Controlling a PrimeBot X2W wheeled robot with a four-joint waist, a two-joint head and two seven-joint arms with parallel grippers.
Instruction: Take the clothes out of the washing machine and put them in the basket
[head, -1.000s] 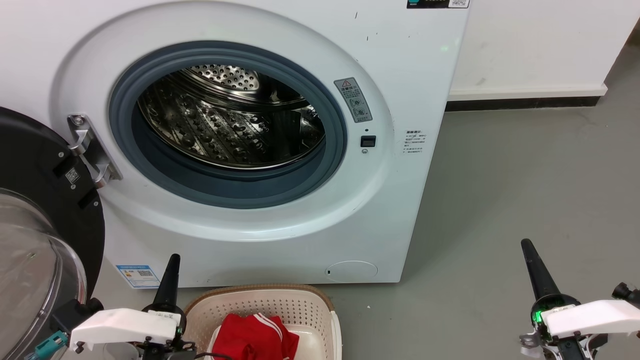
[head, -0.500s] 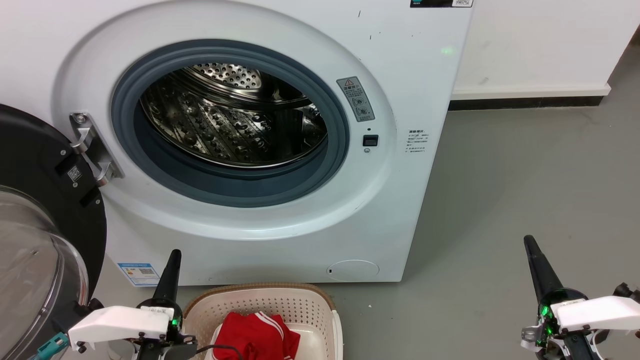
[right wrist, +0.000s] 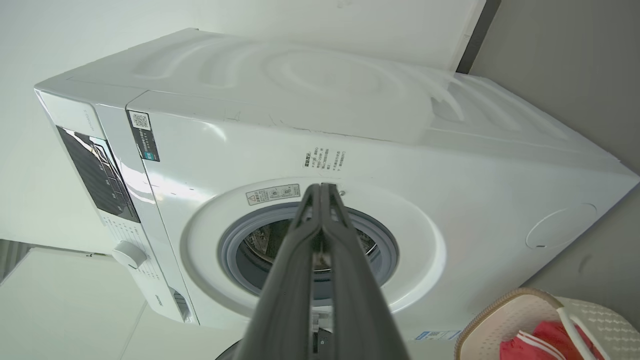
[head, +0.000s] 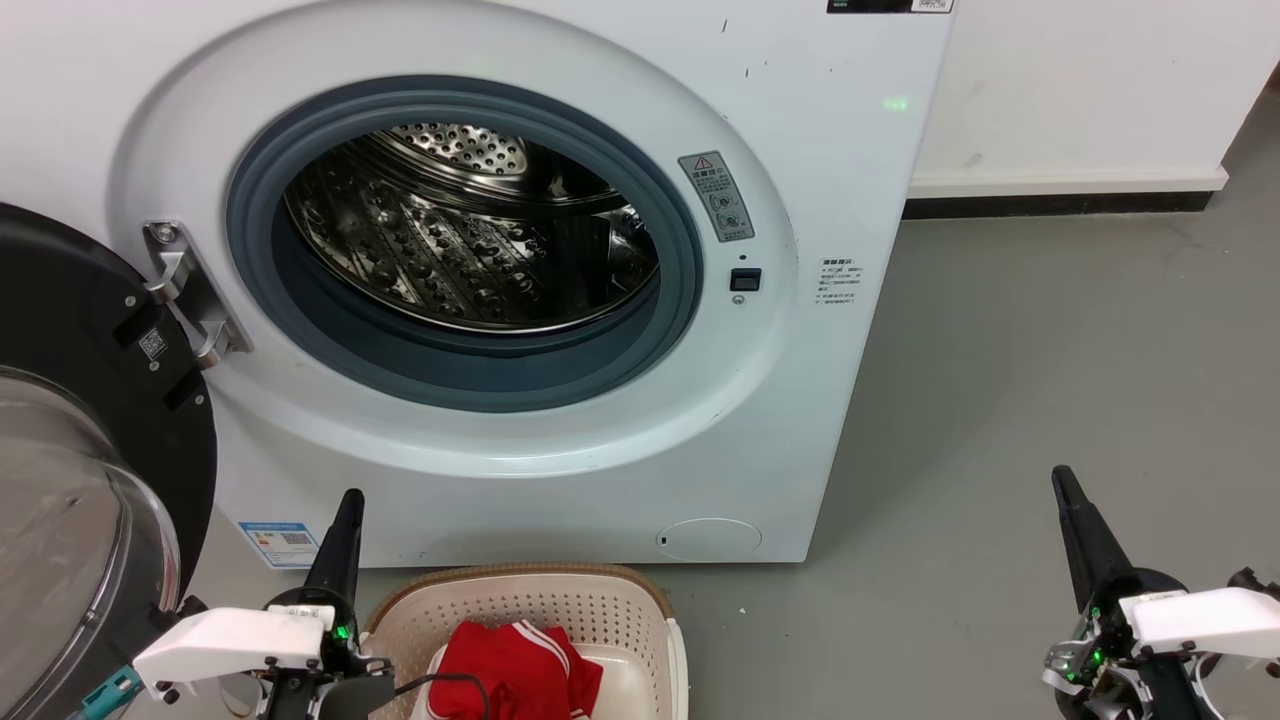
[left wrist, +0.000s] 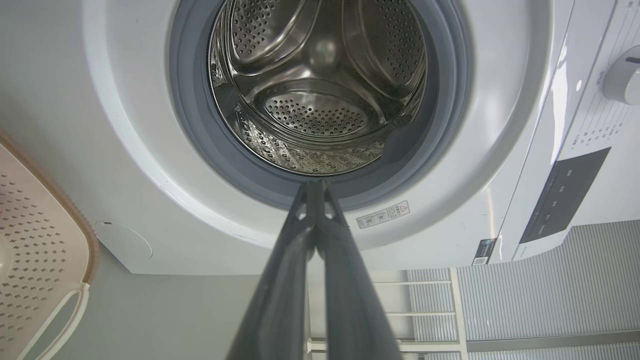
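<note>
Your left tool [head: 350, 500] and right tool [head: 1060, 478] hung low, each closed on nothing, before the large white front-loading washing machine [head: 820, 200]. Red white-striped clothes [head: 515, 668] lay in the cream perforated plastic basket [head: 520, 577] below its steel drum [left wrist: 320, 105], which looked empty. Unloading seemed finished; next, check the drum floor, part-hidden behind the grey rubber ring [head: 480, 385]. The basket's near half was cut off.

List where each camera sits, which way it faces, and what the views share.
Head view: high on the robot, looking down at the washing machine and basket; left gripper and right gripper at the bottom corners.
Left wrist view: low, aimed along its shut fingers into the drum.
Right wrist view: rolled sideways, shut fingers pointing at the washing machine's front.
Shared: head and right wrist views both show the clothes in the basket.
</note>
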